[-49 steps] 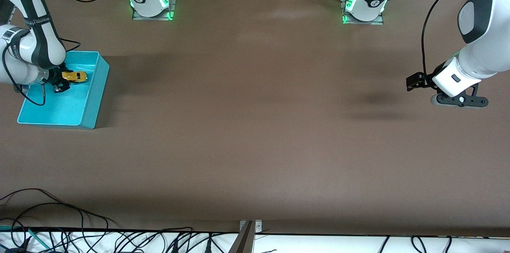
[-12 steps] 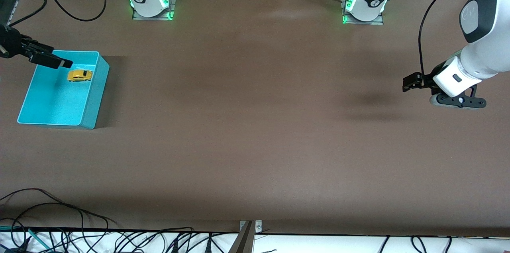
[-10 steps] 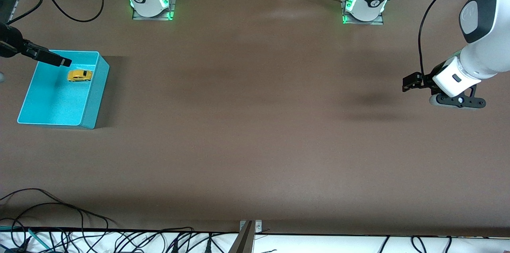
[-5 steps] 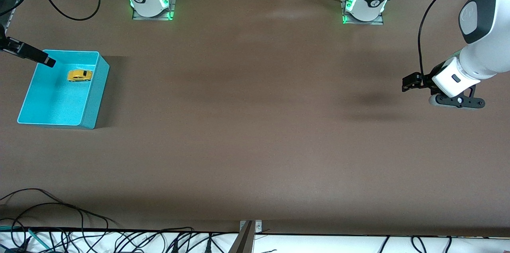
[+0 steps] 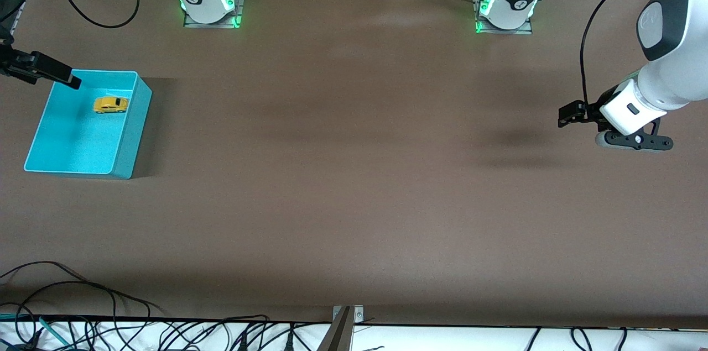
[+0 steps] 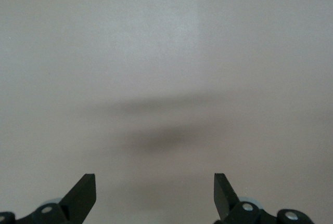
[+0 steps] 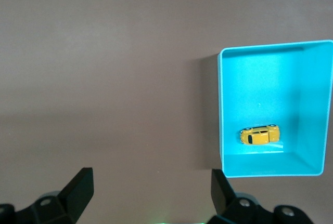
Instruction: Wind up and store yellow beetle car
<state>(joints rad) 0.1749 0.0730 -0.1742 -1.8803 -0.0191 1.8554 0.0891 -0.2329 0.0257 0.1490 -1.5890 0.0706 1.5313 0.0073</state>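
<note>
The right pincer (image 5: 69, 82) hangs empty with jaws wide at the upper left of the frame, over the turquoise bin's (image 5: 135, 124) corner; the left pincer (image 5: 567, 114) waits wide and empty over bare tabletop (image 5: 354, 174) at the right edge. One yellow beetle car (image 5: 110, 104) lies in the single bin, its long axis across the frame.

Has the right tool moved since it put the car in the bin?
Yes. The right tool has pulled off the yellow beetle car, out past the turquoise bin rim.
</note>
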